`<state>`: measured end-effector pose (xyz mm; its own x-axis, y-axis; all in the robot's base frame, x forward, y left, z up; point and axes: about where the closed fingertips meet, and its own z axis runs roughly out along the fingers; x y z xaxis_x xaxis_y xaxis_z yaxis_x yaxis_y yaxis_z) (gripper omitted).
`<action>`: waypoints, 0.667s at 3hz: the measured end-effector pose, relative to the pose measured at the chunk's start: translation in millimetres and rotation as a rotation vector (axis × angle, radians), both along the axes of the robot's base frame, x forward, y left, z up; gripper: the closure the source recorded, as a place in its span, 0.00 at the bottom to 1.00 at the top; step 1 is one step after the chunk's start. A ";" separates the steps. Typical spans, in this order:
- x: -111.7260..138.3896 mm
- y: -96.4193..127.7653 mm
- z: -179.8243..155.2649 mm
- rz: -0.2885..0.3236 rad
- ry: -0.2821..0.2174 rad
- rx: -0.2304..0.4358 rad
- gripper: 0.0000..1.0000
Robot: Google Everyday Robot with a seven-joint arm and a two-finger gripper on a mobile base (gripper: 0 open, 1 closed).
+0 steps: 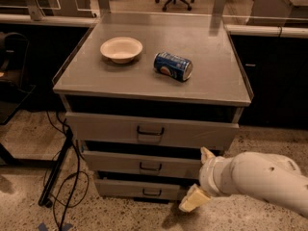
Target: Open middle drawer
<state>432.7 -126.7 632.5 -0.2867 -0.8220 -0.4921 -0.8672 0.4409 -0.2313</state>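
Observation:
The grey cabinet has three drawers stacked. The middle drawer (115,161) has a small black loop handle (150,166) at its centre, and its front sits a little behind the top drawer's front. My gripper (199,178) is at the end of the white arm, in front of the right end of the middle drawer. Its cream fingers are spread apart, one finger (207,154) at the drawer's upper edge and the other (192,200) down by the bottom drawer. It holds nothing and is to the right of the handle.
The top drawer (106,126) and bottom drawer (120,189) have like handles. On the cabinet top (144,81) are a white bowl (121,49) and a blue can (173,66) on its side. Black cables and a stand leg (60,172) lie on the floor at left.

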 end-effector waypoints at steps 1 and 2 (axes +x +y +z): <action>28.1 14.3 -67.0 0.017 -0.014 0.019 0.00; 28.5 14.8 -69.1 0.019 -0.016 0.016 0.00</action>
<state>461.2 -111.9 563.4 -0.2630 -0.8190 -0.5100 -0.8716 0.4284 -0.2384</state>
